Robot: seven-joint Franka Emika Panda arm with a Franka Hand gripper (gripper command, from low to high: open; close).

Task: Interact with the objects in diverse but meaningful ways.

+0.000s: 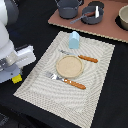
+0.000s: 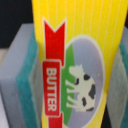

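My gripper [image 1: 16,76] hangs at the exterior view's left edge, over the black table beside the placemat, shut on the yellow packet [image 1: 17,79]. In the wrist view the packet [image 2: 75,30] fills the frame, with a red ribbon mark reading BUTTER and a cow picture, clamped between the grey, teal-padded fingers [image 2: 21,70]. The pale blue carton [image 1: 74,39] stands upright on the mat's far edge. The grey long-handled frying pan [image 1: 92,15] sits on the brown board at the back. The sausage lies in the pan; the fish is not discernible.
A striped placemat [image 1: 100,75] carries a round wooden plate [image 1: 68,66], an orange-handled fork [image 1: 66,80] and knife [image 1: 82,57]. A brown board [image 1: 107,27] at the back holds a dark pot [image 1: 67,7] and a pale bowl [image 1: 123,17].
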